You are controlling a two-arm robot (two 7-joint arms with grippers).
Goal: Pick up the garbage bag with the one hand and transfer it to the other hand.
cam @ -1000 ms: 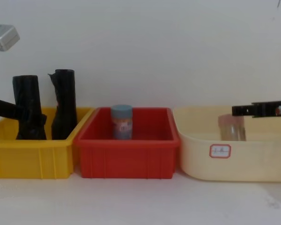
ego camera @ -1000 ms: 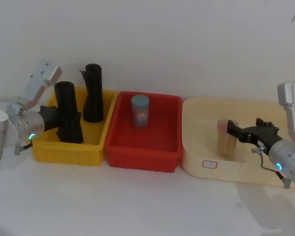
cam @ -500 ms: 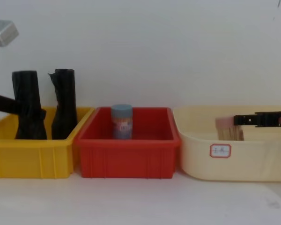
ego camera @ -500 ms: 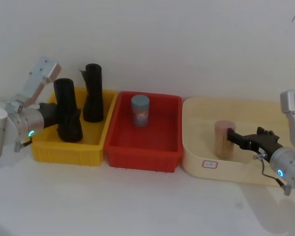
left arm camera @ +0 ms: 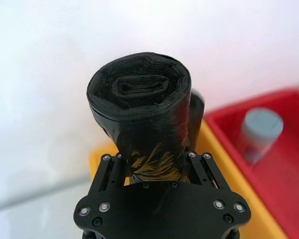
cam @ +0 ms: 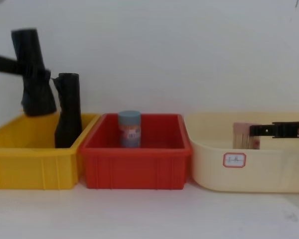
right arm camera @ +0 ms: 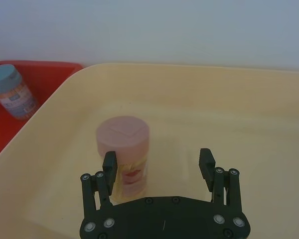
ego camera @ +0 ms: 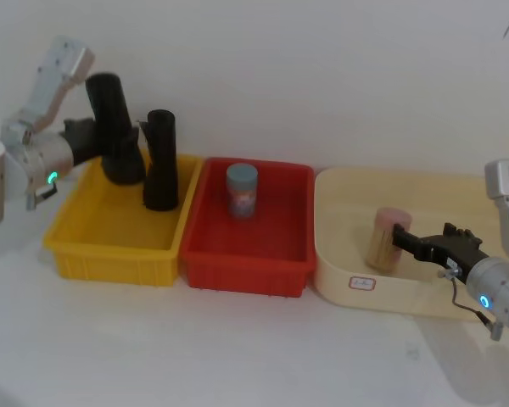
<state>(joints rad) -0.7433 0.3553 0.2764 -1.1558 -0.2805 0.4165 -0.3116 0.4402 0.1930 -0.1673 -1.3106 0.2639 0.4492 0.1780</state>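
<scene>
One garbage bag (ego camera: 112, 127) tilted, aloft over yellow bin (ego camera: 110, 254), far left, clamped mid-length in my left gripper (ego camera: 97, 140). Likely light, slick, squashy; top end free for hold. Right gripper (right arm camera: 158, 162) wide, beside pink jar (right arm camera: 123, 149) in cream tub (ego camera: 407, 298).

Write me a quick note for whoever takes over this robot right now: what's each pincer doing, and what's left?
Left pincer: shut on the garbage bag, held tilted above the yellow bin.
Right pincer: open, inside the cream tub, by a pink-lidded jar.
Done: bag picked up.
Left to do: bring the pincers together, right takes the bag, left lets go.
</scene>
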